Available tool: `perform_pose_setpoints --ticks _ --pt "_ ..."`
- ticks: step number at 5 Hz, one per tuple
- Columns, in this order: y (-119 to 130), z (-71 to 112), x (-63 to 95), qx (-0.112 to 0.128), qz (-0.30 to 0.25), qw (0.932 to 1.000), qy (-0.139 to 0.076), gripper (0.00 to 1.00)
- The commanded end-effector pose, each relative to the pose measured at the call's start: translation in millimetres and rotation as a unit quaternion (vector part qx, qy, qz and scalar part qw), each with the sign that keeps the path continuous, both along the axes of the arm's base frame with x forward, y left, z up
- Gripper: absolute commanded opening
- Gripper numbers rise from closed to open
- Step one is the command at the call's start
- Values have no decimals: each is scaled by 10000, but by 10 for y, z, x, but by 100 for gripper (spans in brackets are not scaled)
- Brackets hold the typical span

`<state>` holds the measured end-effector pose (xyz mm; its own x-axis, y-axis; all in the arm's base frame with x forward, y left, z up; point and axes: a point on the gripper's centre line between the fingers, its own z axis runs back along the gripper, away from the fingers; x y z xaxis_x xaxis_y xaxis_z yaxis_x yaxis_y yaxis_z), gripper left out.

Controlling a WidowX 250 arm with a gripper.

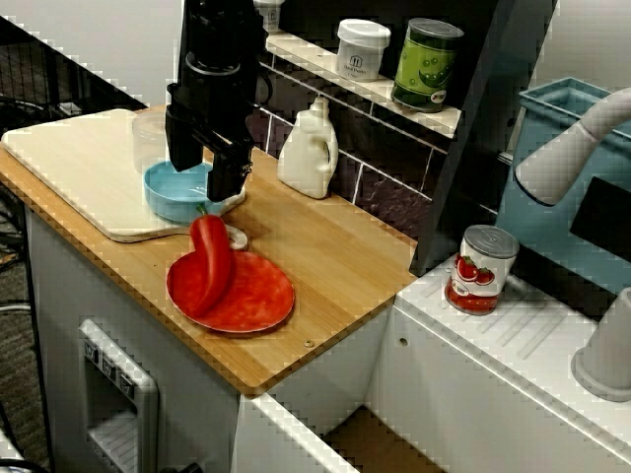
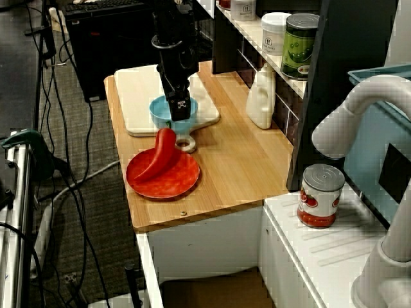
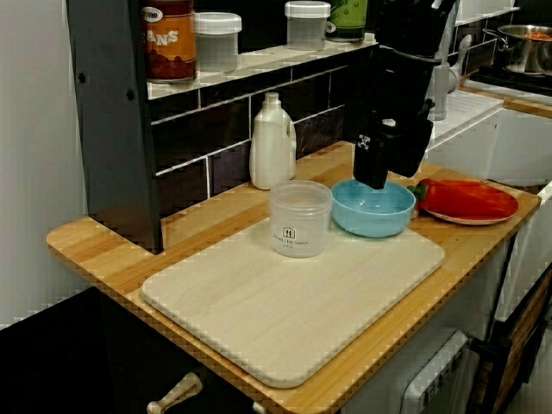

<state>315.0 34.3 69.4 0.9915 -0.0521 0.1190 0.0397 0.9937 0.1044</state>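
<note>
1. Gripper (image 1: 205,169): black, two fingers pointing straight down; jaws stand apart and I see nothing between them.
2. Blue bowl (image 1: 177,193): directly under the gripper, on the handle end of the cutting board; the fingertips hang low at its rim, and I cannot tell from any view whether they touch it.
3. Cutting board (image 1: 69,168): pale wood, lying along the front edge of the worktop (image 1: 330,258).
4. Clear tub (image 3: 300,217): upright on the board, just beside the bowl, on the side away from the plate.
5. Red plate (image 1: 258,298): on the worktop near its front edge, just past the board's handle.
6. Red pepper (image 1: 209,261): lying on the plate, stem end over the rim towards the bowl.
7. White bottle (image 1: 309,150): upright at the worktop's back edge, against the tiles.
8. Tomato tin (image 1: 481,269): upright on the white drainer beyond the worktop's end, well apart from the gripper.
</note>
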Motion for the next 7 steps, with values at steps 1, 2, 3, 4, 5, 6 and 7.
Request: perform_pose_setpoints --ticks 1,2,3,4,5,6,7 --pt "5 120 65 23 -24 9998 -202 100" --pt "-154 179 92 -82 22 9999 -86 100" --pt "-351 240 94 -95 -44 9999 -36 100" --pt "-404 281 109 -161 -95 9998 2 100" --pt "-357 281 203 -27 17 10000 -40 100" --pt "-304 322 243 53 57 9999 -150 100" --pt "-224 394 252 -15 97 9998 -200 100"
